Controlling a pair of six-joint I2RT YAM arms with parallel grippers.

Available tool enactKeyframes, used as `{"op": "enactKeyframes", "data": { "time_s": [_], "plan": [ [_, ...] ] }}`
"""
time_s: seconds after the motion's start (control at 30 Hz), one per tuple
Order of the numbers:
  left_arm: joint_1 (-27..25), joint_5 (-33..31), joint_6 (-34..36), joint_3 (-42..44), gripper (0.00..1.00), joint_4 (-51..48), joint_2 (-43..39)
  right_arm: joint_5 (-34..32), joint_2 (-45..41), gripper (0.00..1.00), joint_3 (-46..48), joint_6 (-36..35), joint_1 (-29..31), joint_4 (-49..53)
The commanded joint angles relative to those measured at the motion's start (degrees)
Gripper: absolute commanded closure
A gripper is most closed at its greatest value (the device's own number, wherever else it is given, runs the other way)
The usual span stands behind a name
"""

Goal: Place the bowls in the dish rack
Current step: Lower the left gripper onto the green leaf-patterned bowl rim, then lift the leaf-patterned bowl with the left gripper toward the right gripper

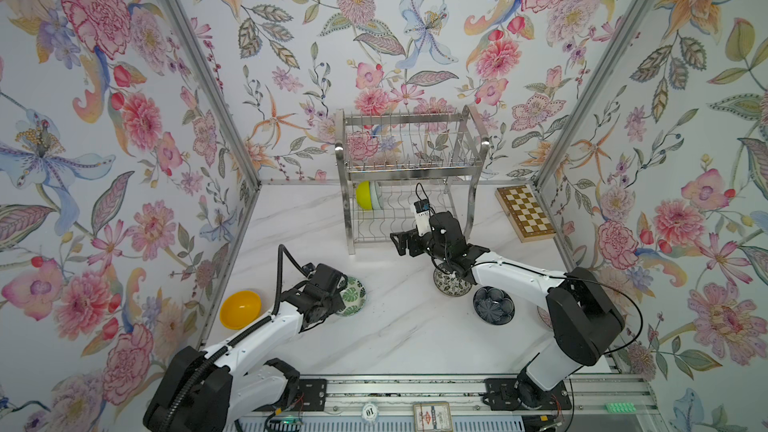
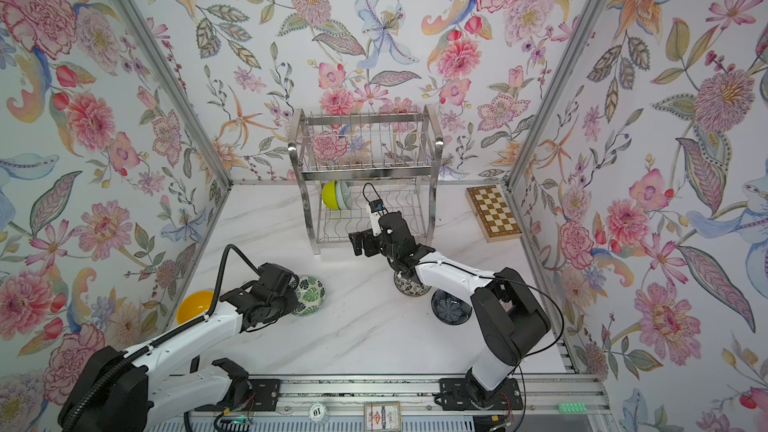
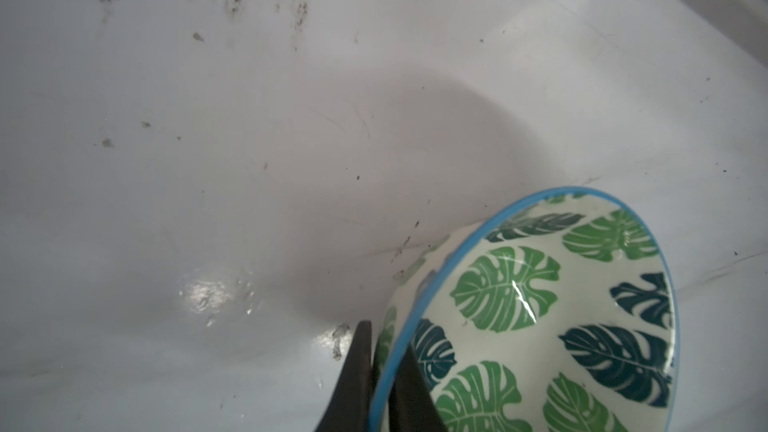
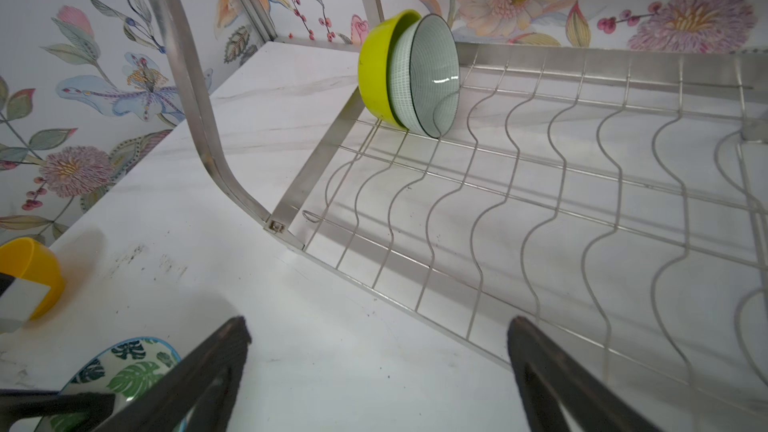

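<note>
Floral wallpaper on all sides, white marble bench below. At the back centre of both top views, steel rack, two tiers. In the left end of its lower tier, lime bowl and aqua bowl, on edge, nested, touching.

Lower left of a top view: left end effector, pinched tight on the blue rim of the leaf bowl, one finger inside, one outside. Bowl lifted or resting on the bench, not clear. Just left of that arm, orange bowl, mouth up.

Centre of the frame: right end effector, fingers wide apart, holding nothing, just in front of the rack's lower tier. Partly under the right arm, floral bowl. To its lower right, navy bowl, close but apart. Right of the rack, by the wall, chessboard, lying flat.
</note>
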State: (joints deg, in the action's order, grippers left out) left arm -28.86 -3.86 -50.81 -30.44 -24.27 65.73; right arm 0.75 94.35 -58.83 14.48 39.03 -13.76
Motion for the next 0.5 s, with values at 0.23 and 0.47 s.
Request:
{"op": "enactKeyframes", "data": {
  "time_s": [0.23,0.47],
  "plan": [
    [-1.23,1.05,1.19,-6.74,1.0,7.42,9.74,-9.17,-7.23,0.02,0.98,4.37,-3.19,9.06],
    [-7.05,-2.2,1.15,-14.8,1.0,16.1,16.9,-0.52,-9.06,0.02,-1.22,9.01,-4.53,18.56]
  ]
}}
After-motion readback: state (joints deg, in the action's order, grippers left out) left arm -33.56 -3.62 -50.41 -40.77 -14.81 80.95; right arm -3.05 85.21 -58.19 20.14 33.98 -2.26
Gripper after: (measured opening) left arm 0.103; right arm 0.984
